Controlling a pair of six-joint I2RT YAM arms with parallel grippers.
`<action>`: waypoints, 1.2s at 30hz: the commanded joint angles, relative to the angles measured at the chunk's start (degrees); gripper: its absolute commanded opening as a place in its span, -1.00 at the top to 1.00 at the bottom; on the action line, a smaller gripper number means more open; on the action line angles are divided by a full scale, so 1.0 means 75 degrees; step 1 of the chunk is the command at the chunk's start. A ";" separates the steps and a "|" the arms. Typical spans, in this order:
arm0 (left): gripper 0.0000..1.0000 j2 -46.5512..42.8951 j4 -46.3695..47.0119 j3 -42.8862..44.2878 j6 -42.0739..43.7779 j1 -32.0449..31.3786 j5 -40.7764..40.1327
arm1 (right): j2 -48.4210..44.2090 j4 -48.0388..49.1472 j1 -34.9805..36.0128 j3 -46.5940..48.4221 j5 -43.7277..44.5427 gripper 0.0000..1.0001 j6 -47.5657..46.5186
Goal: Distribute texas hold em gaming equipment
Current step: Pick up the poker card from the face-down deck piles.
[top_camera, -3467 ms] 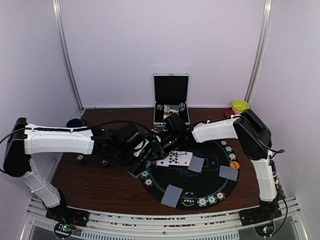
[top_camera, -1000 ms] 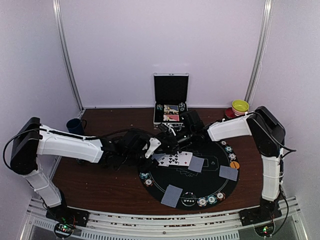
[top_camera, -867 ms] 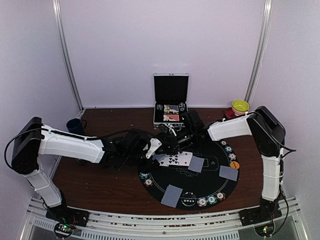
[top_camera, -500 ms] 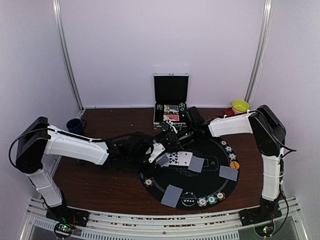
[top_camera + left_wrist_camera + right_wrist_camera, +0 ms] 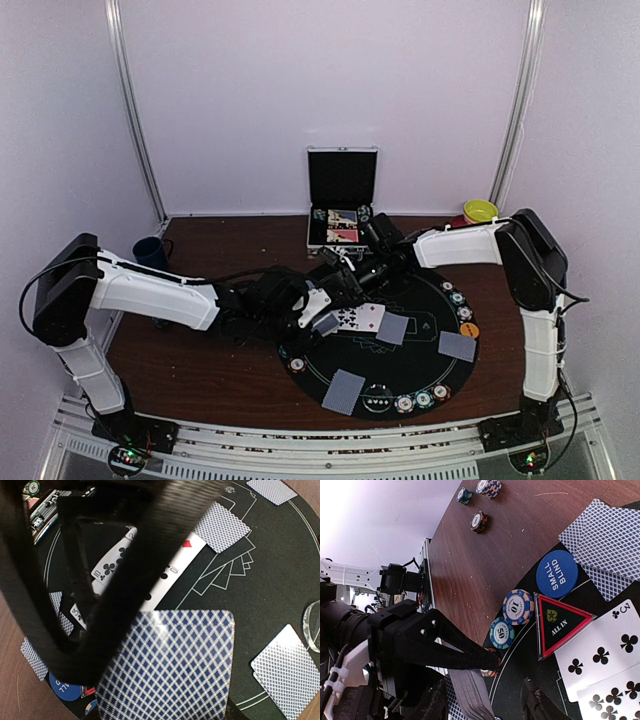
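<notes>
Playing cards [image 5: 470,700] sit pinched in the left claw [image 5: 318,310], right claw [image 5: 486,705] gaping close by, chips [image 5: 518,607] crowding alongside.

On the brown desk [image 5: 200,360], a round black mat [image 5: 400,372] lies toward 4 o'clock. An open silver case [image 5: 342,182] stands at 12 o'clock, a dark blue mug [image 5: 148,250] at 10 o'clock and a yellow bowl [image 5: 480,211] at 2 o'clock.
</notes>
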 commanded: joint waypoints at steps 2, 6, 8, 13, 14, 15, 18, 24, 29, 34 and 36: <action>0.06 -0.0293 0.0377 -0.0010 -0.0093 -0.0023 -0.0113 | 0.0016 -0.0700 0.0114 0.0168 0.0238 -0.05 -0.0784; 0.05 -0.0378 0.0436 -0.0057 -0.0092 -0.0023 -0.0073 | 0.0063 -0.0630 0.0149 0.0195 0.0422 -0.05 -0.0763; 0.05 -0.0453 0.0467 -0.0117 -0.0104 -0.0022 -0.0087 | 0.0105 -0.0734 0.0179 0.0248 0.0493 -0.05 -0.0903; 0.04 -0.0590 0.0500 -0.0184 -0.0112 -0.0023 -0.0069 | 0.0132 -0.1022 0.0256 0.0380 0.0964 -0.05 -0.1253; 0.04 -0.0600 0.0494 -0.0193 -0.0107 -0.0023 -0.0075 | 0.0127 -0.1049 0.0258 0.0396 0.0979 -0.04 -0.1308; 0.04 -0.0623 0.0499 -0.0200 -0.0111 -0.0023 -0.0084 | 0.0135 -0.1111 0.0257 0.0423 0.0901 -0.05 -0.1394; 0.03 -0.0629 0.0487 -0.0217 -0.0106 -0.0023 -0.0125 | 0.0201 -0.1382 0.0257 0.0582 0.0276 -0.10 -0.1508; 0.03 -0.0655 0.0487 -0.0241 -0.0087 -0.0023 -0.0093 | 0.0156 -0.1246 0.0257 0.0584 -0.0281 -0.22 -0.1401; 0.03 -0.0651 0.0487 -0.0252 -0.0093 -0.0023 -0.0062 | 0.0287 -0.1494 0.0273 0.0657 0.0079 -0.23 -0.1638; 0.03 -0.0672 0.0469 -0.0248 -0.0092 -0.0023 -0.0057 | 0.0486 -0.1730 0.0280 0.0746 0.0803 -0.23 -0.1774; 0.03 -0.0700 0.0474 -0.0261 -0.0092 -0.0020 -0.0047 | 0.0500 -0.1779 0.0280 0.0794 0.1011 -0.22 -0.1805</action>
